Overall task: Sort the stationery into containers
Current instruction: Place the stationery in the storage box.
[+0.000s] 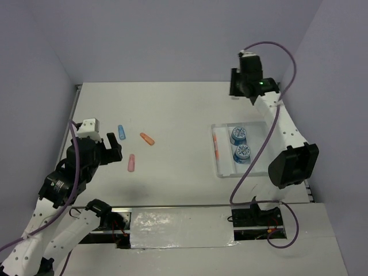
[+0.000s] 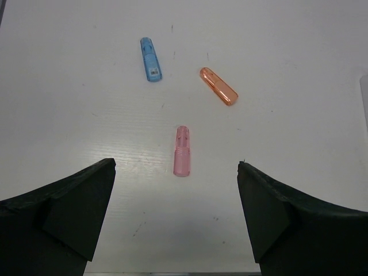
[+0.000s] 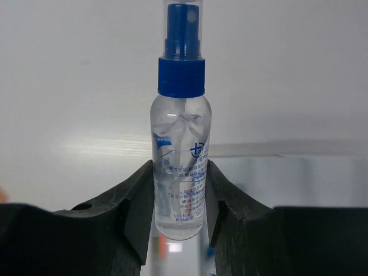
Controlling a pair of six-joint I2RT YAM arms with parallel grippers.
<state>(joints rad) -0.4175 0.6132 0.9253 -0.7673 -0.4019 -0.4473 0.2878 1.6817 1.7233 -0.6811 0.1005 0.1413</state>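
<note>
The bottle [image 3: 180, 167] is gripped by the right pincer [image 3: 179, 190], aloft near the tray [image 1: 221, 167], which holds two rolls [image 1: 238, 135] and the pen [image 1: 216, 146]. Three small highlighters lie apart on the surface [image 1: 172, 115] below the wide-open left pincer [image 2: 176, 195].

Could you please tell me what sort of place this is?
Probably a robotics lab test cell: a white table boxed in by plain walls, a left arm and right arm bolted at its edge, and a divided tray.
</note>
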